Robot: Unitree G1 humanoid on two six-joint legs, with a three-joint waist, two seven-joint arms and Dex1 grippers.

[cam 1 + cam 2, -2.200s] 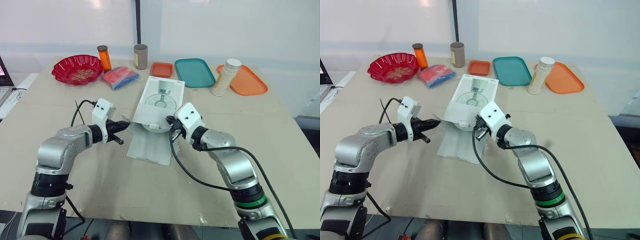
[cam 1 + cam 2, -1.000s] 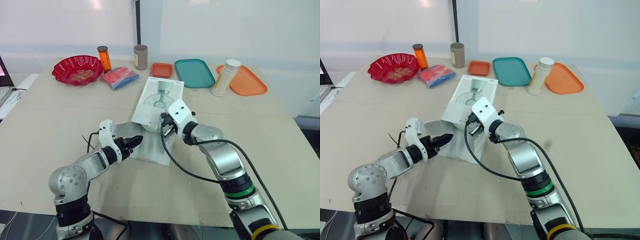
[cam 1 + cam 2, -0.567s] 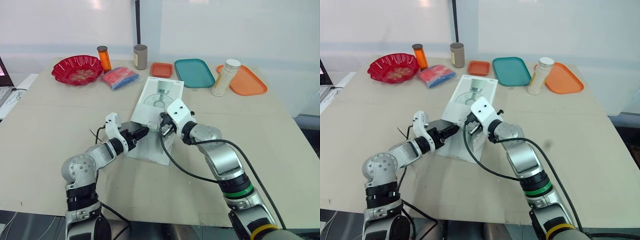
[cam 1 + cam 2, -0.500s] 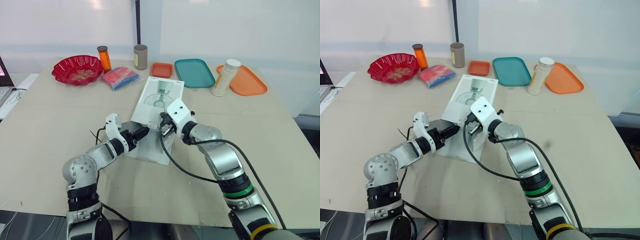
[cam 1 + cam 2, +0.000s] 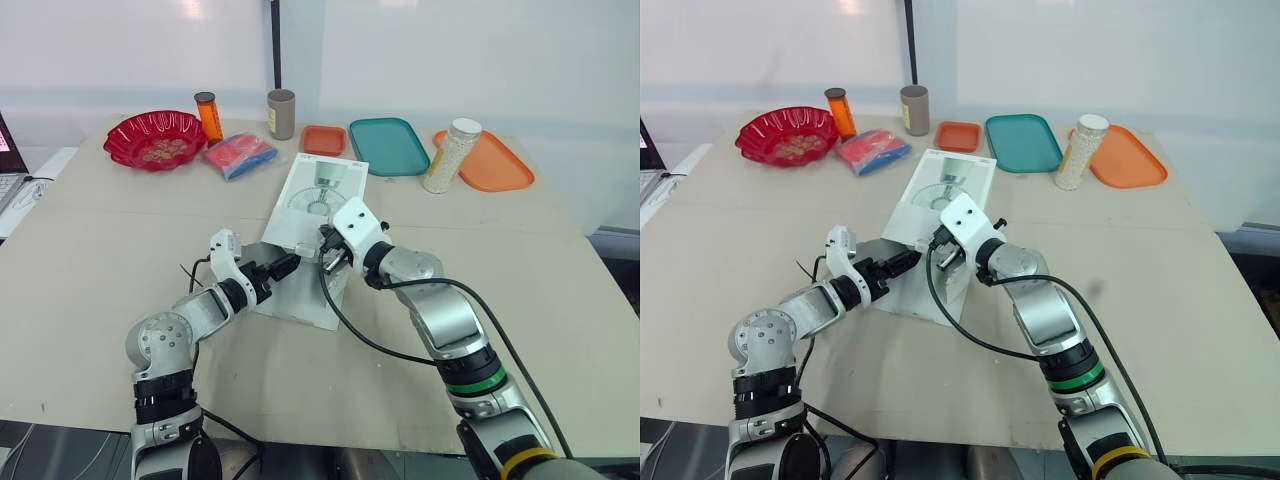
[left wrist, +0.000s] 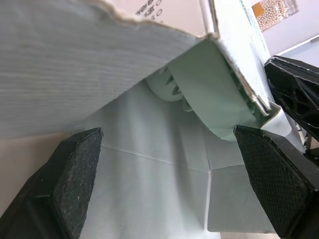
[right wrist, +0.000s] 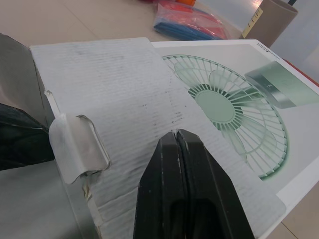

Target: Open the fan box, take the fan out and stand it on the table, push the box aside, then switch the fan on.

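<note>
Fan box lies flat mid-counter, mouth facing near, bottom flap spread on the surface. Right gripper sits at the box's near right corner, fingers pressed together over the corrugated top flap; looks like it props that flap up, can't tell if it pinches an edge. Left gripper is at the mouth from the near left, fingers wide apart either side of the opening, likely lining up to reach in. Fan, pale green, is inside the box, not yet out. Room: bare counter left, right and near of the box, good for standing the fan and pushing the box. Far edge is crowded: red bowl, packet, teal tray, jar.
</note>
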